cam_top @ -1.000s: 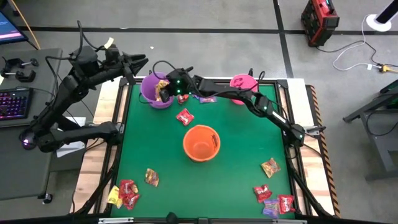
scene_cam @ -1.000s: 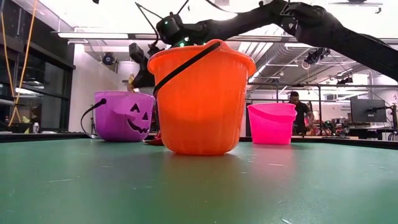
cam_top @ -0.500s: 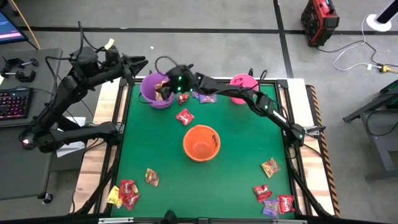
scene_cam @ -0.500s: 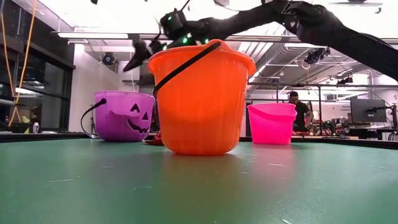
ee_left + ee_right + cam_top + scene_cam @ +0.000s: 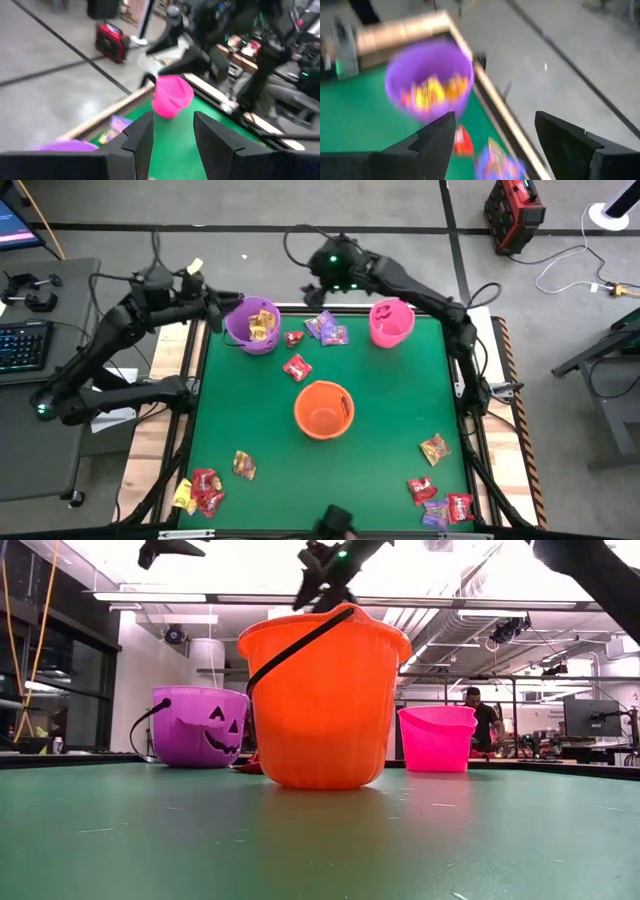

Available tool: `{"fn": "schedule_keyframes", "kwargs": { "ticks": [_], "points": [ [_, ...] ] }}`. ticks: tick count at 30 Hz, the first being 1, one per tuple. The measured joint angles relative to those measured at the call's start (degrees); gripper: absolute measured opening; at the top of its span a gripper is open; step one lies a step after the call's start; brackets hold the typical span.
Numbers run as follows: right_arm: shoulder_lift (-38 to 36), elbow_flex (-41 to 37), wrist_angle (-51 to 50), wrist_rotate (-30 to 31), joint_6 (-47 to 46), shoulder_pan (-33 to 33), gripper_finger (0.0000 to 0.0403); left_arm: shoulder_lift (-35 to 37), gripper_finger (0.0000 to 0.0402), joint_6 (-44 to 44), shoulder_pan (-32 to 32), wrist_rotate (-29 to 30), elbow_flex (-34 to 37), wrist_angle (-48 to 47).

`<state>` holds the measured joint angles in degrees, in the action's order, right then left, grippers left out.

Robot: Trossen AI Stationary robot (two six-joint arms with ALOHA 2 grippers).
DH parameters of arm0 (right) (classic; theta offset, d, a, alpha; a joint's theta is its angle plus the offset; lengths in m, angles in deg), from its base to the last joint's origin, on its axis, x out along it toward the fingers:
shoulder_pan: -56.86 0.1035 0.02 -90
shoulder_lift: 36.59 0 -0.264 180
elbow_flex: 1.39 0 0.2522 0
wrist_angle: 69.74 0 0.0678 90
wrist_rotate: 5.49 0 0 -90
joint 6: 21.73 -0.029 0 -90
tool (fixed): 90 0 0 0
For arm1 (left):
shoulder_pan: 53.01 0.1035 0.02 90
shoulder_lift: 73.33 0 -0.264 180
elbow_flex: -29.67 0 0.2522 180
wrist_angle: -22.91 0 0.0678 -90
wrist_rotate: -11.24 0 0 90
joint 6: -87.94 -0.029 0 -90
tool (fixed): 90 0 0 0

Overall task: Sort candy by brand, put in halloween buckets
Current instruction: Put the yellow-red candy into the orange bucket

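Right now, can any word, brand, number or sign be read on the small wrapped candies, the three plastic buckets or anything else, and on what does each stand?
No text can be read anywhere.
Small crinkly wrapped candies: printing too small to read.
Purple round plastic bucket: a carved pumpkin face only, no words.
Orange round plastic bucket: no lettering shows.
Pink round plastic bucket: no lettering shows.
Red case on the floor: any label too small.

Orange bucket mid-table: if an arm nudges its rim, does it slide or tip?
The orange bucket probably slides first: in the high view it looks empty, so likely light on the smooth green mat. It narrows toward its base, so a high push might tip it. Its thin wall may flex.
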<state>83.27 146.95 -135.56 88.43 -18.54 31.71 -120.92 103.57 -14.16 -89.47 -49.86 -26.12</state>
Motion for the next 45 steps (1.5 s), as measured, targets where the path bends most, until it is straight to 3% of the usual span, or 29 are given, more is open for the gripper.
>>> {"fn": "schedule_keyframes", "kwargs": {
  "ticks": [3,9,13,16,20,24,27,30,33,40,45],
  "points": [
    [-1.09,-0.08,-8.84,0.83,3.33,0.21,0.0266,1.40,0.0131,3.74,-4.30,-1.03,6.33,3.51],
    [-3.74,-0.68,-16.39,1.03,6.27,1.47,0.0266,3.73,0.0131,16.17,-17.66,-0.74,21.82,16.97],
    [-8.00,-9.09,-15.29,0.24,7.27,1.06,0.0266,2.50,0.0131,21.32,-28.27,4.23,26.23,20.41],
    [-15.25,-22.01,-10.28,-0.73,6.03,0.46,0.0266,0.58,0.0131,21.41,-34.20,9.74,25.64,16.96],
    [-29.19,-45.53,1.29,-0.45,-0.06,-0.04,0.0266,-2.20,0.0131,20.39,-38.09,13.44,21.82,12.08],
    [-44.20,-66.06,11.58,-0.02,-10.73,1.65,0.0266,-6.84,0.0131,16.11,-39.08,13.44,16.12,4.28],
    [-52.72,-76.39,15.42,-0.07,-18.91,4.28,0.0266,-12.05,0.0131,11.05,-39.95,9.29,11.55,-5.21],
    [-58.48,-82.32,18.21,0.10,-24.93,7.15,0.0266,-17.75,0.0131,5.55,-43.67,3.03,9.15,-16.23],
    [-60.78,-85.55,18.45,0.90,-28.55,9.39,0.0266,-21.91,0.0131,3.04,-50.45,2.05,8.77,-21.22],
    [-60.66,-86.69,18.58,2.07,-28.30,12.38,0.0266,-29.38,0.0131,3.86,-68.01,2.60,8.82,-17.61],
    [-60.62,-86.70,18.49,2.09,-26.36,12.52,0.0266,-35.19,0.0150,11.99,-74.35,2.70,8.82,-15.43]
  ]
}}
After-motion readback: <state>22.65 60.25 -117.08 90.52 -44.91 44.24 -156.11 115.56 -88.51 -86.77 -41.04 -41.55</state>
